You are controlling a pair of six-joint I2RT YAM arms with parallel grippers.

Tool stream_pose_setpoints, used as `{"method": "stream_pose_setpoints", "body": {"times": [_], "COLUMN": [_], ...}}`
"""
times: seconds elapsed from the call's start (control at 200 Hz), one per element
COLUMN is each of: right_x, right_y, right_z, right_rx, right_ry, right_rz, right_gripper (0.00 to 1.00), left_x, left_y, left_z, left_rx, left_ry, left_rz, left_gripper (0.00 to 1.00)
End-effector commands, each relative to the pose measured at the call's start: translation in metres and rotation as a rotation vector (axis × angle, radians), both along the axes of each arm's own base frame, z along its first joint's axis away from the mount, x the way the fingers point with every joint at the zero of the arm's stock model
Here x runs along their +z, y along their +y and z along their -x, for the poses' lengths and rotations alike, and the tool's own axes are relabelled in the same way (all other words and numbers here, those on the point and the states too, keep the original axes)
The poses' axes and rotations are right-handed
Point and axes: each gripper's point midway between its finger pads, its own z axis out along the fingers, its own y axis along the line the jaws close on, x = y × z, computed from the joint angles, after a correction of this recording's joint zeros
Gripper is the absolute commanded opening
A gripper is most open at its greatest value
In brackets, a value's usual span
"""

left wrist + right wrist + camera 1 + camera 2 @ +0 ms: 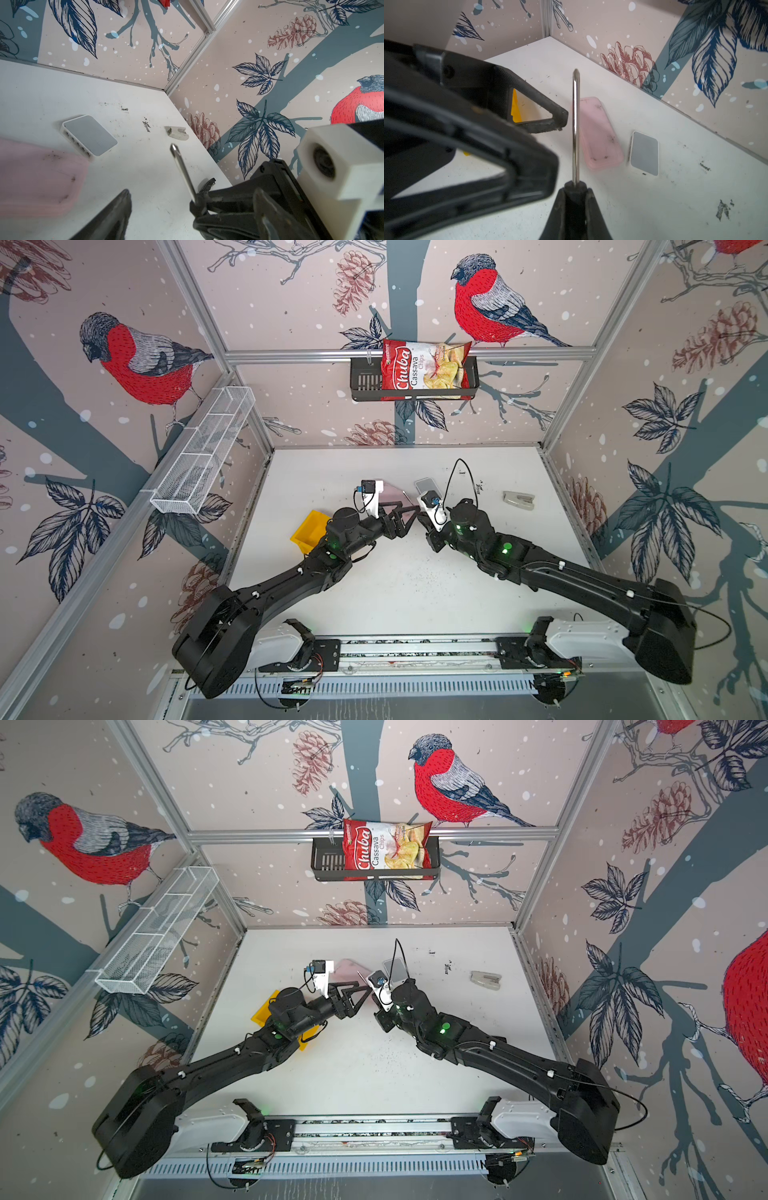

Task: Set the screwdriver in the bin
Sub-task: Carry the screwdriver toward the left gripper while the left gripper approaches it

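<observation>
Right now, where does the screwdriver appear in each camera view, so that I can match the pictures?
In a top view: the screwdriver, thin shaft only, mid-table between the arms' tips.
In a top view: the same spot.
Left wrist: bare shaft slanting across the lower middle.
Right wrist: upright at centre, black handle clamped in the right gripper.
Shared landmark: the pink case, lying near the shaft in all four.

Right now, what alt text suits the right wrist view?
The right gripper holds a black-handled screwdriver, shaft pointing away, beside the open left gripper. Behind lie a pink case, a network switch and the yellow bin.
</observation>
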Motion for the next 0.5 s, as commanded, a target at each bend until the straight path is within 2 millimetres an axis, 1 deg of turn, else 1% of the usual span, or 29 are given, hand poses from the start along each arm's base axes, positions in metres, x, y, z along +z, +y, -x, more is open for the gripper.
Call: {"method": "stream_pose_setpoints", "body": {"times": [0.0, 0.15, 0.34, 0.435, 0.495], "right_x": [0.018, 0.028, 0.029, 0.03, 0.029], "right_y": [0.009, 0.015, 0.018, 0.019, 0.019], "right_z": [-0.004, -0.002, 0.001, 0.002, 0.002], "right_rx": [0.012, 0.008, 0.013, 0.017, 0.019], "right_ry": [-0.085, -0.11, -0.11, -0.112, -0.112], "right_rz": [-0.025, -0.056, -0.066, -0.069, -0.064], "right_gripper": [0.0, 0.0, 0.0, 0.0, 0.0], "left_x": [0.017, 0.013, 0.012, 0.014, 0.014], "left_y": [0.0, 0.006, 0.01, 0.01, 0.009], "left_z": [0.001, -0.001, -0.002, -0.001, 0.0], "left_rx": [-0.016, -0.008, -0.004, -0.01, -0.017], "left_ry": [-0.048, -0.029, -0.021, -0.026, -0.033], "left_rz": [0.055, 0.09, 0.103, 0.111, 0.114], "left_gripper": [0.79, 0.6, 0.4, 0.32, 0.3]}}
